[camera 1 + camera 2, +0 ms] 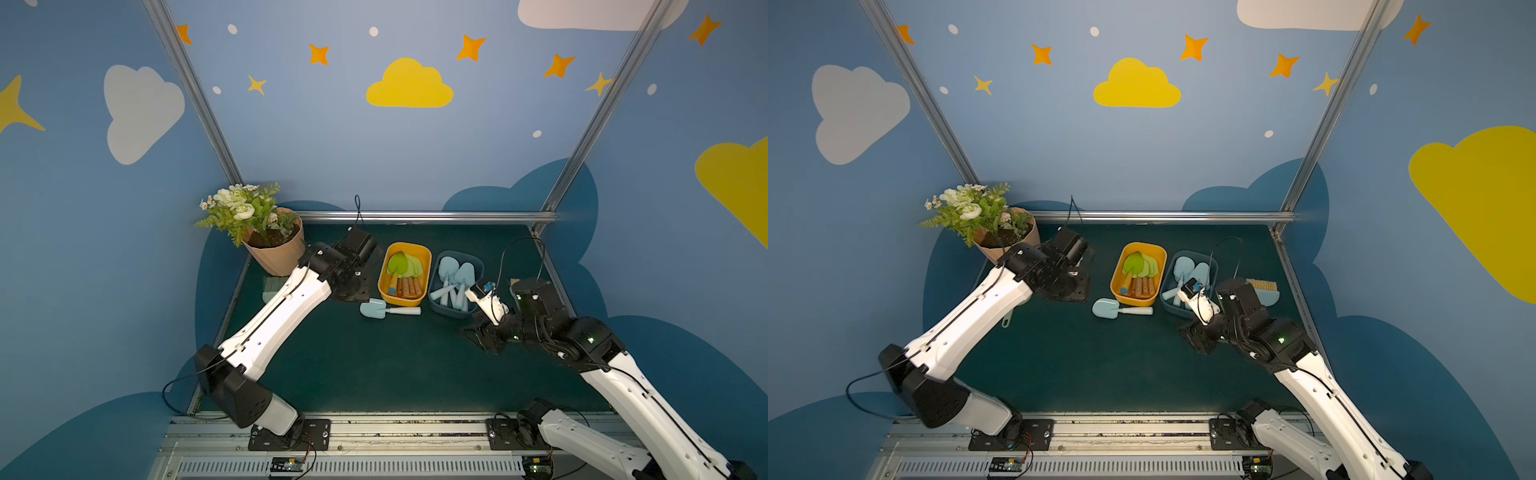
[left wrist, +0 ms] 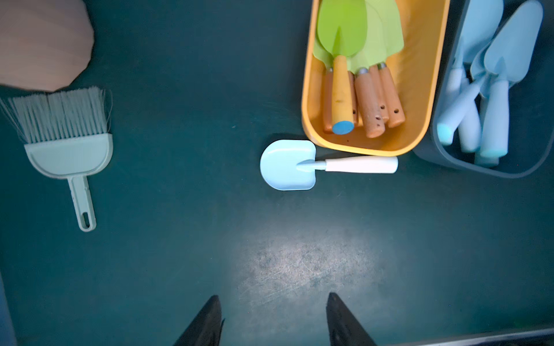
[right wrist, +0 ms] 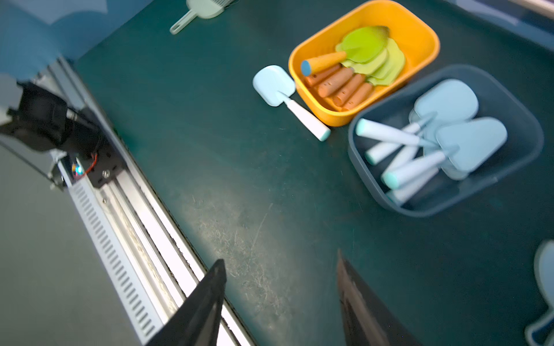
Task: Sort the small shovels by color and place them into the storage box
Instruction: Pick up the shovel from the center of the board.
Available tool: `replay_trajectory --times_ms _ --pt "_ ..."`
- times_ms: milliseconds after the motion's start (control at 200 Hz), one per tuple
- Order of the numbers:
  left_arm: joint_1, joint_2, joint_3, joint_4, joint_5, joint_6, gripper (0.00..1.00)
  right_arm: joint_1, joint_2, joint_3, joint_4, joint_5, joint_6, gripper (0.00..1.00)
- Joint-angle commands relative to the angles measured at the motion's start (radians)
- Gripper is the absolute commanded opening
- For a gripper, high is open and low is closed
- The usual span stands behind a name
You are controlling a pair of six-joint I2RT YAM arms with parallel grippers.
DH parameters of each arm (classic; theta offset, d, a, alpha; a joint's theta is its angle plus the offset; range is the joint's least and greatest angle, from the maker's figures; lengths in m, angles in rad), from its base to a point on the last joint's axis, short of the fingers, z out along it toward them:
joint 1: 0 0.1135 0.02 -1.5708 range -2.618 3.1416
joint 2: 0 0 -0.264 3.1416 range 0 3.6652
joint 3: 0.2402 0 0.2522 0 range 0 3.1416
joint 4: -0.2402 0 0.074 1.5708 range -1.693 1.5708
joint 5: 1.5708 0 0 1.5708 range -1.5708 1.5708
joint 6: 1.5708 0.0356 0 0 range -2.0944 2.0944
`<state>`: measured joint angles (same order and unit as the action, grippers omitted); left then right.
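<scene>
Backdrop: blue walls (image 1: 332, 145) painted with white and yellow clouds and orange stars, with metal posts in the corners.
Counter: a dark green mat (image 1: 374, 365), scuffed pale in the middle, as both wrist views show.
Flowerpot: a tan pot (image 1: 278, 253) of white flowers and greenery at the far left corner.
Grey-green brush: lies flat (image 2: 67, 140) just beside the pot, bristles toward it, and is partly hidden under the left arm in both top views.
Left arm: reaches (image 1: 274, 320) in from the near left, its wrist just left of the yellow box.
Left jaws: parted, with nothing between them, above bare counter.
Loose shovel: one light blue shovel (image 2: 287, 164) with a white handle lies flat on the counter, just in front of the yellow box, blade to the left.
Yellow box: holds (image 1: 409, 246) the lime-green shovels (image 2: 359, 39), stacked with their brown handles toward the near side; an orange-handled one (image 2: 341, 93) lies on top.
Dark blue box: stands (image 3: 521, 119) just right of the yellow box and holds a pile of light blue shovels (image 3: 470, 143) with crossed handles.
Right arm: comes (image 1: 552, 328) from the near right, its wrist in front of the dark blue box.
Right jaws: apart and empty, over bare counter.
Light blue brush: tan-bristled (image 1: 1264, 291), at the right edge behind the right arm.
</scene>
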<state>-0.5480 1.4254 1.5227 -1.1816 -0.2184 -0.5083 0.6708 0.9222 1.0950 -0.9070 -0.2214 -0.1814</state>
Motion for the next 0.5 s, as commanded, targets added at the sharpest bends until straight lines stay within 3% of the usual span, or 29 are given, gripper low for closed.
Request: replay_trajectory --times_ms 0,250,496 --pt "0.040 -0.129 -0.136 0.119 -0.004 -0.071 0.48 0.062 0.090 -0.008 0.050 -0.012 -0.226 0.62" --pt "0.104 -0.308 -0.322 0.107 0.017 -0.083 0.49 0.099 0.334 0.005 0.149 -0.039 -0.330 0.66" --pt "0.144 -0.356 -0.395 0.105 0.047 -0.054 0.49 0.107 0.509 0.003 0.273 0.005 -0.344 0.66"
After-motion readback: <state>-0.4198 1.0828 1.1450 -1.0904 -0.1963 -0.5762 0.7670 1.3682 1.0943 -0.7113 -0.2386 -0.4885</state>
